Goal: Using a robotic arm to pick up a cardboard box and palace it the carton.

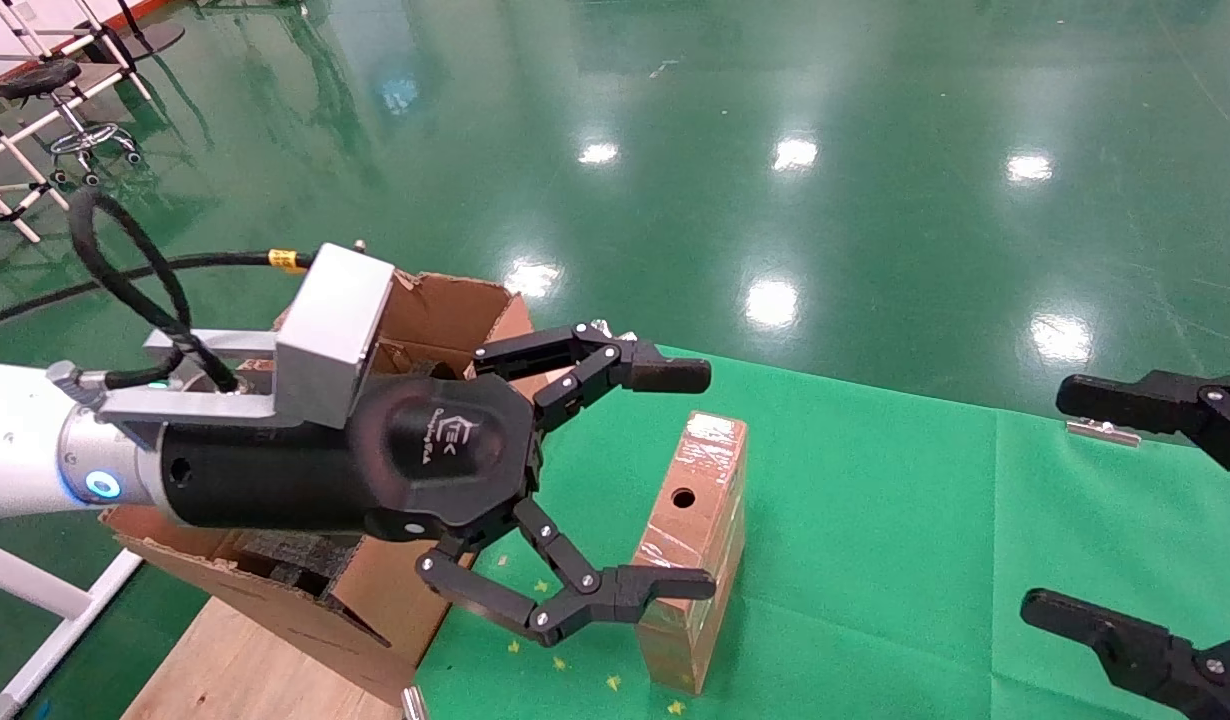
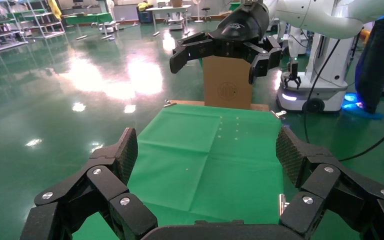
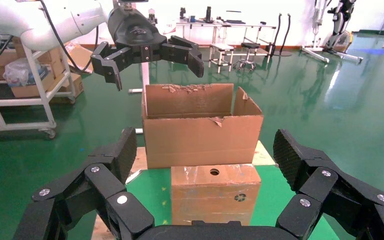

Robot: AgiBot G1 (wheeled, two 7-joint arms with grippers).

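Left gripper (image 1: 635, 480): we've got it hovering over the cardboard box (image 1: 697, 545), fingers spread wide, gripping nothing.
Cardboard box: on edge on the green counter (image 1: 875, 520), just beside the carton (image 1: 425, 310).
Long axis: runs away from us; one finger (image 1: 665, 374) beyond the far end, the other (image 1: 665, 585) at the near end.
Nearer arm: the left, we judge.
Right gripper (image 1: 1135, 510): parked well off at the counter's right, fingers apart.
Next: we'd expect a descent, then a close.
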